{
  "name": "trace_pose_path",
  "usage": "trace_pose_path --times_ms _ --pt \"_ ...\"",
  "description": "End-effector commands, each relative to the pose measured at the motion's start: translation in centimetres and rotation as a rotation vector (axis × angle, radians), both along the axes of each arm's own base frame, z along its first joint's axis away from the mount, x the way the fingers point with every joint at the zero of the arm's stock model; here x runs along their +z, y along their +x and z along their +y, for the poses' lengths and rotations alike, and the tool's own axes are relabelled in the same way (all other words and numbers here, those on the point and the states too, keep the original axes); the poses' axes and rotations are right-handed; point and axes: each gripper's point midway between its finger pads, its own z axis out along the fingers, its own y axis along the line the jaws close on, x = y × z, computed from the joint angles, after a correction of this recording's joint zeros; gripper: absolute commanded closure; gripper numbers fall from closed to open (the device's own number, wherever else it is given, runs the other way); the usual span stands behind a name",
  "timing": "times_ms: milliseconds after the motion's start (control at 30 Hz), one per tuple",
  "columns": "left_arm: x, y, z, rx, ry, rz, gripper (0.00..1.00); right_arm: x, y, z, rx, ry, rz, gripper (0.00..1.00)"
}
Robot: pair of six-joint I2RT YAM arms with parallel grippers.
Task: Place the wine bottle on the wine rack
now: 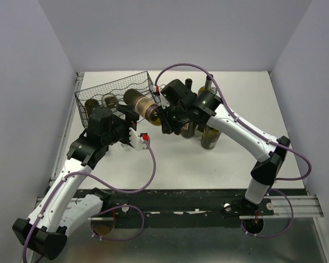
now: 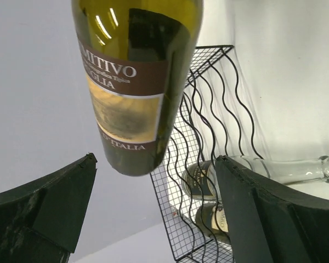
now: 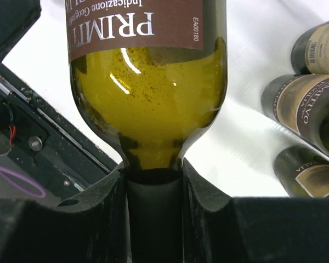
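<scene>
Held in the air by right gripper: wine bottle [image 1: 141, 105]

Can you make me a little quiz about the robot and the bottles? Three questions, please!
1. True or false: the right gripper is shut on the neck of the wine bottle.
2. The left gripper is: A) open, B) shut on a cup, C) out of view.
3. Fill in: already lying in the wine rack are other ____.
Key: 1 true; 2 A; 3 bottles.
</scene>
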Motion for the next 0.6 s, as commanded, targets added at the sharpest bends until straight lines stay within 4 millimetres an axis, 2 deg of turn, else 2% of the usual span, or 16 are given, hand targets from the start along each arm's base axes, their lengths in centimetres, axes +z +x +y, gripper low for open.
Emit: trace_pose_path --times_ms 0,100,200,300,467,567 --pt "-1.0 -1.3 0.5 0.014 -0.028 0.012 0.01 2.5 1.4 1.5 -0.029 0.116 -0.079 0.99" --pt "0.4 -1.6 0.2 0.035 -0.144 -0.021 0.01 0.9 0.2 1.2 -0.005 0.097 -0.029 0.99" --pt "3.8 -2.1 0.0 0.066 -0.346 -0.064 0.01 -0.2 -1.3 1.2 0.015 0.115 0.042 0.99" --pt "5.9 -2.6 0.1 0.111 -0.536 -0.044 0.01 -1.6 -3.0 1.7 0.043 0.143 0.128 0.99" --pt "8.6 -3.0 0.9 0.281 -0.961 0.154 0.01 -3.6 -4.3 2.0 0.057 0.143 0.197 0.99" --pt "8.8 -3.0 1.3 0.394 -1.085 0.305 0.01 -5.3 -4.2 2.1 0.046 0.119 0.204 0.99"
